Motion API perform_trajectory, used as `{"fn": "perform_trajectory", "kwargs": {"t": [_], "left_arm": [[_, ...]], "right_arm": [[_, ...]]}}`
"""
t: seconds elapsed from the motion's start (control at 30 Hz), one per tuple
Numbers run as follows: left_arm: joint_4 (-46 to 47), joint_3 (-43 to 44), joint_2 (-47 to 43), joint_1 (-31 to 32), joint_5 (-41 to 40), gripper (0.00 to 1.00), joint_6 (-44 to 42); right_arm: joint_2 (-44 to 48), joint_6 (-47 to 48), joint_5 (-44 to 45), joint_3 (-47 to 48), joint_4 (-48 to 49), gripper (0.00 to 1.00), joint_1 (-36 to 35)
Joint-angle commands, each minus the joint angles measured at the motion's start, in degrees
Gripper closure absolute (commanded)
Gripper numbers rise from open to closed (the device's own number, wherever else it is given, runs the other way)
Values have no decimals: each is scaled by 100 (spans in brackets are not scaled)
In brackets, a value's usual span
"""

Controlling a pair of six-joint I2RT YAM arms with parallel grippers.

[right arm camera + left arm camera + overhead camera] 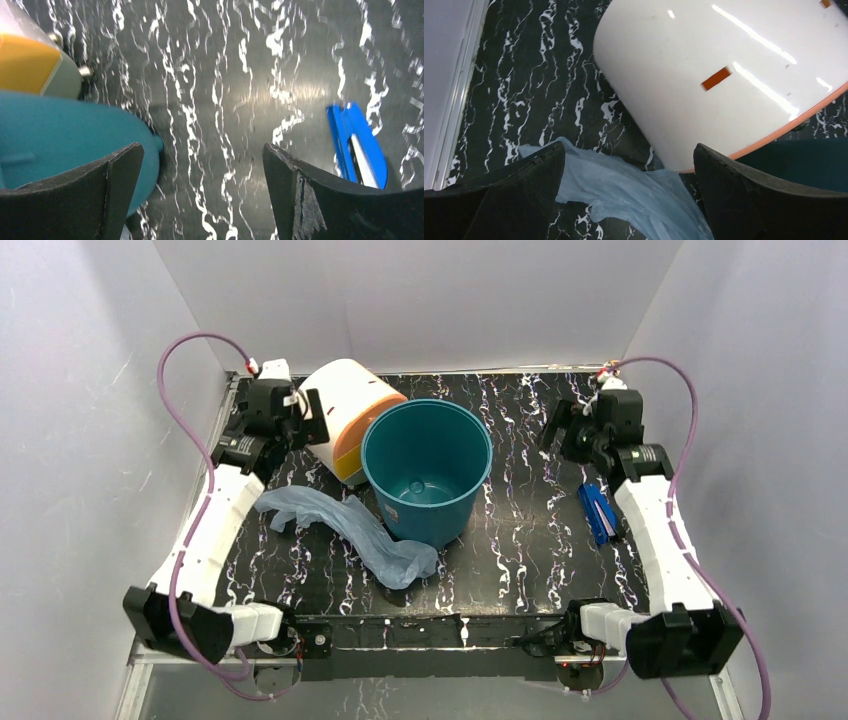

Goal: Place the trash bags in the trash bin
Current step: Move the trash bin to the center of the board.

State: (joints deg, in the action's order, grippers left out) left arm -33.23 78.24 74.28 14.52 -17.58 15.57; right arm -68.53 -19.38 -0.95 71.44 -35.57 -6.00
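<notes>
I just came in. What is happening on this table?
Two robot arms reach over the table; neither holds anything. The pale blue bag lies crumpled beside the upright, empty teal bin. The left claw is open above one end of the bag, next to the cream box. The right claw is open over bare table, between the bin and a small blue object.

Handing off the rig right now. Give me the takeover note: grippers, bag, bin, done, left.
Left gripper: open, empty, above the bag edge and the cream box.
Right gripper: open, empty, above the table between the bin and a blue flat item.
The bag lies crumpled on the table, left front of the bin, one end by its base. The bin stands upright, nothing in it.
Done: nothing. Left: grasp the bag, lift it, drop it in the bin.
</notes>
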Motion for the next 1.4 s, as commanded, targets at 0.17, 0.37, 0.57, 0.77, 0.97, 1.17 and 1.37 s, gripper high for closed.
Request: {"fn": "perform_trajectory", "kwargs": {"t": [0.17, 0.37, 0.57, 0.77, 0.97, 1.17, 1.37], "left_arm": [[-539, -1346, -1825, -197, -421, 2, 453], [-696, -2259, -2826, -274, 1046, 2, 709], [-282, -3342, -3686, -311, 2918, 3, 1027], [122, -3706, -3805, -311, 4258, 3, 1359], [1265, -4263, -3944, 103, 4864, 3, 1850], [2778, -4584, -3376, 1842, 3780, 4, 1856], [4367, -4800, -2777, 3062, 2517, 4, 1396]], "right_arm": [[1648, -510, -1088, -2085, 55, 2, 180], [2117, -835, -2208, -2977, 171, 2, 247], [2176, -1003, -2806, -3474, 246, 1, 278], [2290, -1558, -3570, -3985, 878, 1, 295], [2366, -1860, -3787, -4249, 1357, 1, 301], [2121, -1875, -3913, -4355, 1521, 1, 305], [2255, -1878, -3835, -4551, 1532, 1, 301]]}}
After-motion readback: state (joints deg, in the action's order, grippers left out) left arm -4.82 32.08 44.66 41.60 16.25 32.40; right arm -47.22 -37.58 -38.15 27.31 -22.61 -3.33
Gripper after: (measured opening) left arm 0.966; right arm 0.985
